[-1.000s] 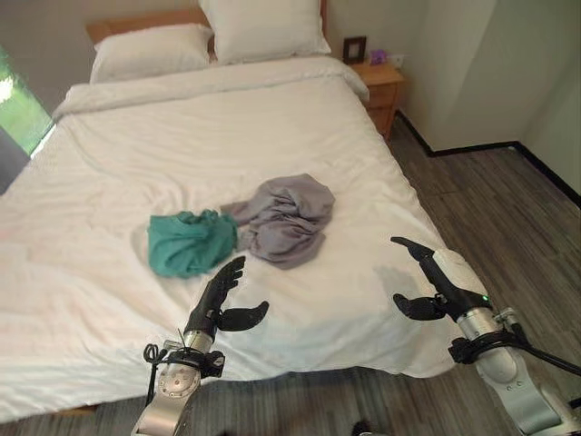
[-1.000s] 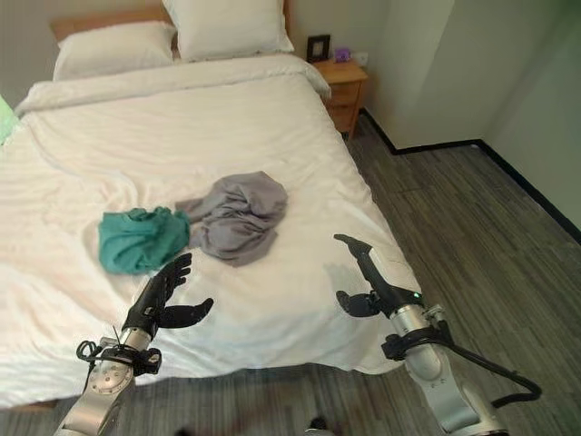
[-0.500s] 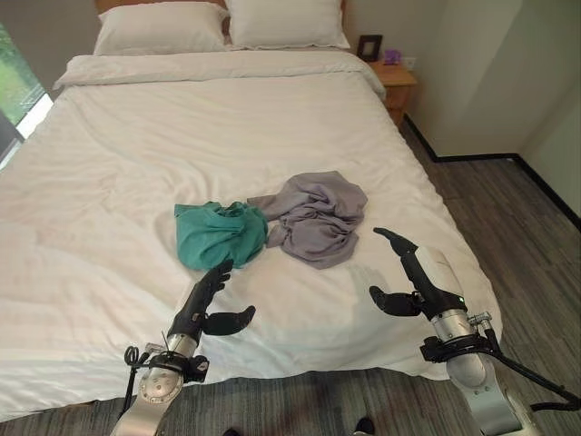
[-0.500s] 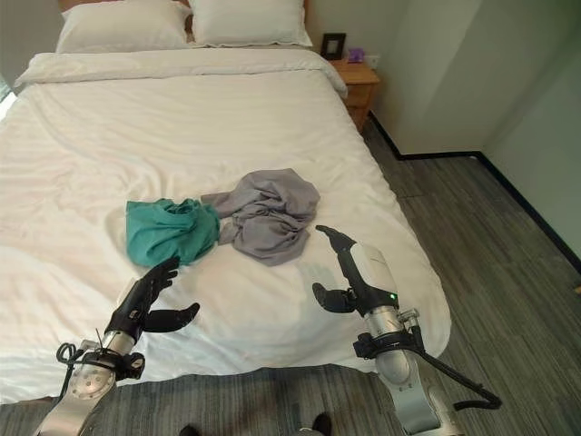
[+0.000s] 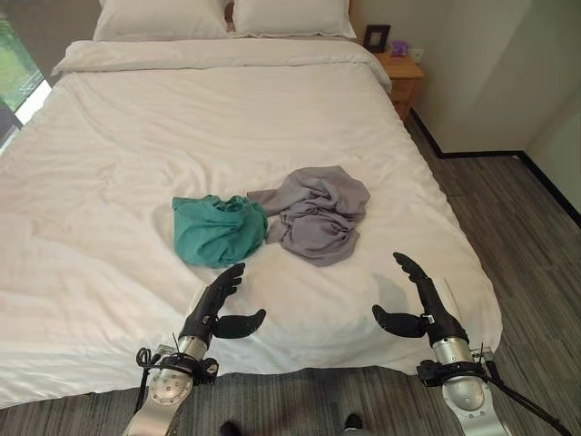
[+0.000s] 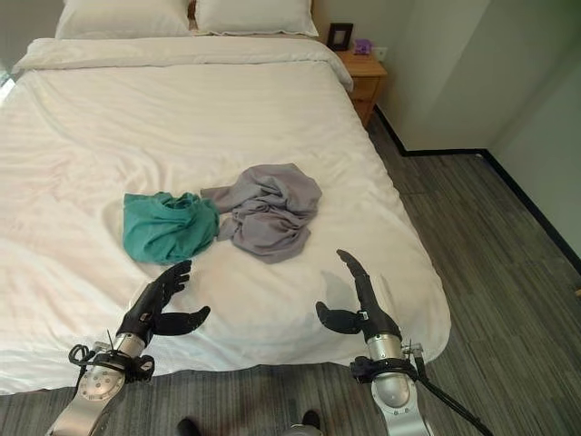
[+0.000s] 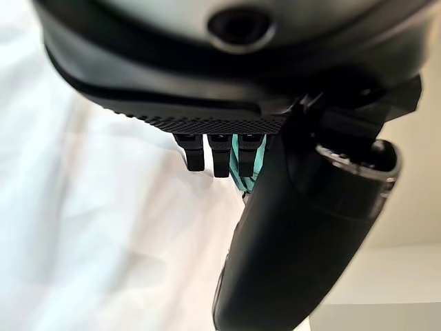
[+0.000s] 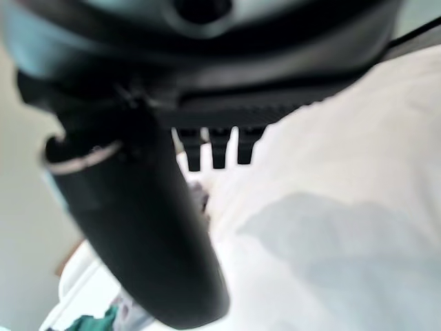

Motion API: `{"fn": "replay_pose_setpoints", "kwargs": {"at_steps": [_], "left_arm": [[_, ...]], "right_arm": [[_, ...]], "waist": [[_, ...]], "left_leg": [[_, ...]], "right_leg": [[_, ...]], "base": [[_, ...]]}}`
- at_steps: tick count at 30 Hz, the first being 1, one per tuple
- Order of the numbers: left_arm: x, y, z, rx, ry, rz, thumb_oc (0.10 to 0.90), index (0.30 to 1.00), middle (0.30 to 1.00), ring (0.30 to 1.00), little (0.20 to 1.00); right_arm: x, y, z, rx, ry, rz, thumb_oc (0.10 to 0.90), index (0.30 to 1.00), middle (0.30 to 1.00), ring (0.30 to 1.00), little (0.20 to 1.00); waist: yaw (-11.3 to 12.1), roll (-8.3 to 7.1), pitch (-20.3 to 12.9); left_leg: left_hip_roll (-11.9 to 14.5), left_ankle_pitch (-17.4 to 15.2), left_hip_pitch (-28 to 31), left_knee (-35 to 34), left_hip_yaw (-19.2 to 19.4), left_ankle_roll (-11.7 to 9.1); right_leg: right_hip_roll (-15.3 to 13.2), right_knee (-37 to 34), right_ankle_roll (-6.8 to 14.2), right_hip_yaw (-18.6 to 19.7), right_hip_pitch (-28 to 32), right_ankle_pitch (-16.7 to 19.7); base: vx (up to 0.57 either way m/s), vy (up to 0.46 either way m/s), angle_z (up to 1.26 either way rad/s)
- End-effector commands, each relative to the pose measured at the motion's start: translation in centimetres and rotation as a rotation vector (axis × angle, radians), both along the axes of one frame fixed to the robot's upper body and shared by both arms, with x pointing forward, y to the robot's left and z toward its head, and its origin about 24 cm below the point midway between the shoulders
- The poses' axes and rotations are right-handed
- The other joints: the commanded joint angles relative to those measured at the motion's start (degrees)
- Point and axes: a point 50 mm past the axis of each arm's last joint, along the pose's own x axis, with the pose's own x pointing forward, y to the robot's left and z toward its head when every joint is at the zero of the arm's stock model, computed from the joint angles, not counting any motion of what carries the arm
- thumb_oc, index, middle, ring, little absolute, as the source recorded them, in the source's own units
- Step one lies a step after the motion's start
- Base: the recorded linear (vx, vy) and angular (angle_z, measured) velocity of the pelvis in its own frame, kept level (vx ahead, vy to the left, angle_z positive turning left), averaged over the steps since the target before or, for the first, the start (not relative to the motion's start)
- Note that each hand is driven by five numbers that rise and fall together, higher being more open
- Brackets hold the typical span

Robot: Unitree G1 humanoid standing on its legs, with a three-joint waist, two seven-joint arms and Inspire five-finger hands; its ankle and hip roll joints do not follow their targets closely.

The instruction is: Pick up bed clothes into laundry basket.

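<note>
Two garments lie mid-bed in the left eye view: a teal cloth [image 5: 218,230] and a grey cloth [image 5: 314,213], touching each other on the white bed [image 5: 182,127]. The left hand [image 5: 214,306] hovers over the near edge of the bed, just short of the teal cloth, fingers straight and thumb spread, holding nothing. The right hand [image 5: 419,304] hovers near the bed's near right corner, well apart from the grey cloth, fingers extended and thumb out, empty. Two pillows [image 5: 227,18] rest at the head of the bed; a nightstand [image 5: 403,76] stands beside it against the wall. In the right eye view, the same layout applies: teal cloth [image 6: 168,227] beside grey cloth [image 6: 269,211], both hands clear of them. In the left wrist view, the left hand's fingertips [image 7: 220,155] point toward the sheet, with a strip of teal cloth visible past them. In the right wrist view, the right hand's thumb [image 8: 138,227] stands over the white sheet, fingers uncurled.
</note>
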Motion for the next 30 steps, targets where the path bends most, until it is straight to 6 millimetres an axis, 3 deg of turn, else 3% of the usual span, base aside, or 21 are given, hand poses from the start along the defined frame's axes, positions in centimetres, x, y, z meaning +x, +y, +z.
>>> {"fn": "replay_pose_setpoints", "kwargs": {"at_steps": [1,12,16,18,19,23,25,27,28,30], "left_arm": [[2.4,-0.6,5.2,-0.019,-0.275,-0.041,0.8,0.9,0.9,0.9,0.9],[2.1,-0.4,5.2,-0.031,-0.28,-0.024,0.8,0.9,0.9,0.9,0.9],[1.7,0.3,5.4,-0.036,-0.294,0.019,0.8,0.9,0.9,0.9,0.9],[1.7,0.4,5.6,-0.044,-0.304,0.039,0.8,0.9,0.9,0.9,0.9],[1.7,0.5,5.5,-0.045,-0.304,0.046,0.8,0.9,0.9,0.9,0.9],[1.8,0.9,5.4,-0.058,-0.29,0.056,0.8,0.9,0.9,0.9,0.9],[1.8,1.1,5.1,-0.067,-0.278,0.059,0.8,0.9,0.9,0.9,0.9],[1.8,1.6,5.0,-0.084,-0.266,0.066,0.8,0.9,0.9,0.9,0.9],[1.8,1.6,5.0,-0.085,-0.266,0.066,0.8,0.9,0.9,0.9,0.9],[1.8,2.2,4.9,-0.101,-0.254,0.075,0.8,0.9,0.9,0.9,0.9]], "right_arm": [[2.0,-0.5,4.7,-0.062,-0.242,0.025,0.8,0.9,0.9,0.9,0.9],[2.1,-1.3,4.6,-0.09,-0.22,0.003,0.8,0.9,0.9,0.9,0.9],[2.7,-2.5,5.6,-0.263,-0.26,-0.071,0.8,0.9,0.9,0.9,0.9],[3.9,-3.1,7.3,-0.344,-0.337,-0.117,0.8,0.9,0.9,0.9,0.9],[5.2,-3.4,9.3,-0.419,-0.415,-0.142,0.8,0.9,0.9,0.9,0.9],[7.4,-4.0,11.5,-0.495,-0.462,-0.156,0.8,0.9,0.9,0.9,0.9],[8.3,-4.1,11.8,-0.515,-0.453,-0.151,0.8,0.9,0.9,0.9,0.9],[10.6,-4.4,12.2,-0.58,-0.399,-0.139,0.8,0.9,0.9,0.9,0.9],[10.7,-4.4,12.2,-0.58,-0.4,-0.138,0.8,0.9,0.9,0.9,0.9],[12.5,-4.6,11.0,-0.579,-0.284,-0.128,0.8,0.9,0.9,0.9,0.9]], "waist": [[1.2,1.32,-3.5],[1.9,1.76,-4.5],[2.7,1.75,-4.8],[3.6,1.58,-4.9],[4.5,1.31,-5.0],[6.2,0.67,-5.1],[7.1,0.43,-5.2],[9.4,-0.03,-5.0],[9.3,-0.02,-5.0],[11.6,-0.25,-4.9]], "left_leg": [[0.1,-15.8,4.7,0.1,0.9,2.9],[0.9,-15.3,5.1,0.1,0.3,2.2],[1.2,-15.1,5.0,0.1,0.2,2.0],[1.3,-14.9,4.7,0.1,0.0,2.0],[1.5,-14.6,4.2,0.1,-0.4,1.8],[1.6,-14.0,3.2,0.1,-1.3,1.4],[1.7,-13.8,2.9,0.1,-1.6,1.3],[1.7,-13.4,2.2,0.1,-2.4,0.8],[1.7,-13.4,2.2,0.1,-2.4,0.8],[1.9,-12.7,1.3,0.1,-3.2,0.3]], "right_leg": [[0.5,0.4,-0.6,-0.1,-3.3,-1.1],[0.5,-0.3,-1.2,-1.7,-1.2,-2.6],[0.5,-0.3,-1.1,-2.3,-1.3,-2.6],[0.5,-0.3,-1.1,-2.7,-1.4,-2.6],[0.5,-0.3,-1.2,-3.0,-1.4,-2.6],[0.5,-0.3,-1.2,-3.8,-1.3,-2.3],[0.5,-0.3,-1.2,-4.2,-1.3,-2.2],[0.5,-0.3,-1.4,-5.2,-1.1,-2.2],[0.5,-0.3,-1.4,-5.2,-1.1,-2.2],[0.5,-0.3,-1.5,-6.5,-1.0,-2.4]], "base": [[0.02,-0.036,0.03],[0.02,-0.044,0.06],[0.0,0.0,0.0],[0.0,0.0,0.0],[0.0,0.0,0.0],[0.0,-0.013,0.08],[0.0,-0.024,0.19],[0.01,-0.026,0.11],[0.02,-0.031,0.22],[0.04,-0.047,0.33]]}}
